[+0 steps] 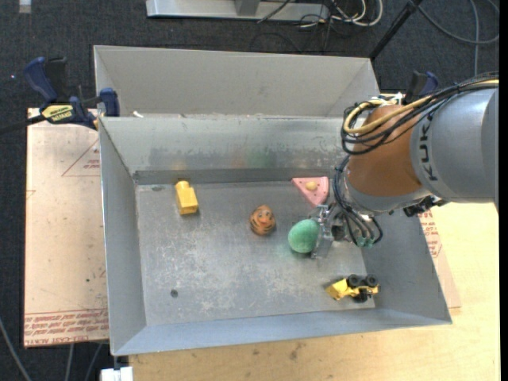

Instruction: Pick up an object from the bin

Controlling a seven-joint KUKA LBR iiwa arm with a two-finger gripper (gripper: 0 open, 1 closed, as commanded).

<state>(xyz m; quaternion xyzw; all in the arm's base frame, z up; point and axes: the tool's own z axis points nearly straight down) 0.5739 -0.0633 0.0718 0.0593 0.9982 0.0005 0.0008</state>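
Note:
My gripper point(327, 230) hangs low over the right half of the bin, under the orange cover of the wrist. A green round ball point(302, 237) lies directly against its left side, touching it or nearly so. A pink triangular piece with a yellow knob point(310, 187) rests just above the gripper, near the back wall. A small yellow and black toy vehicle point(353, 289) sits below the gripper, close to the front wall.
An orange-brown striped figure point(263, 221) stands near the bin's middle, left of the ball. A yellow block point(186, 198) lies at the back left. The arm and its cables cover the back part of the bin's right wall.

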